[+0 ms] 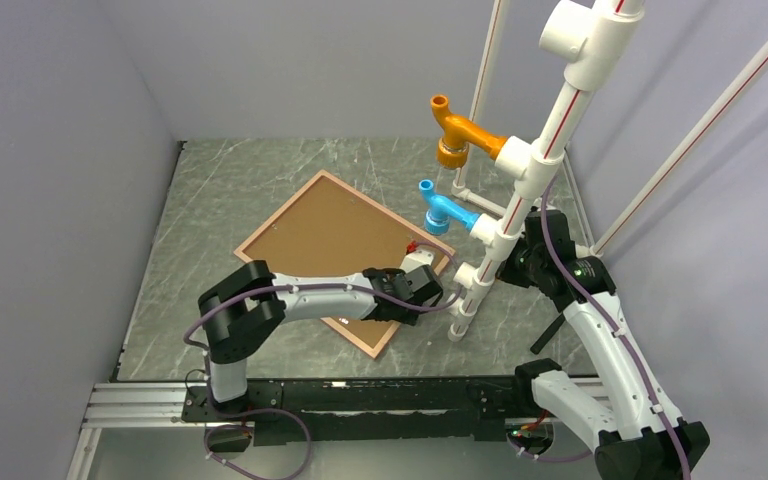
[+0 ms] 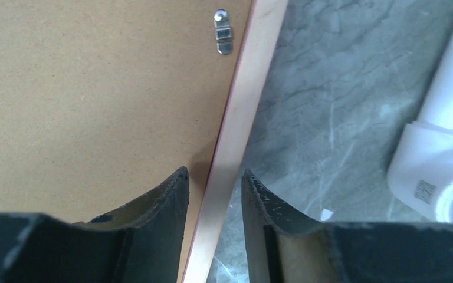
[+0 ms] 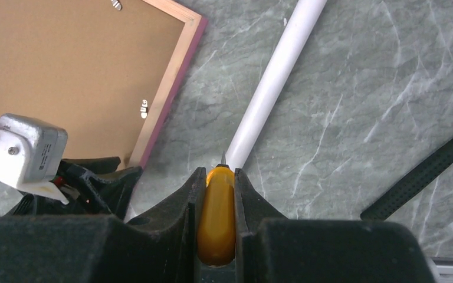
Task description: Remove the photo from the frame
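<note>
Just one frame (image 2: 242,118), left claw (image 2: 214,174) parted astride it, right claw (image 3: 215,171) clamping orange tool (image 3: 215,218).

No text, number or brand is legible in any view.

Left wrist view: a small dark printed code patch (image 2: 426,190) sits on the white pipe fitting (image 2: 416,150), well to the right of the left gripper (image 2: 214,177). It is too blurred to read.

Right wrist view: the grey metal block (image 3: 26,147), to the left of the right gripper (image 3: 215,174), carries a few lines of fine print on its side face. They are too small to make out.

Top external view: no lettering can be made out.
</note>
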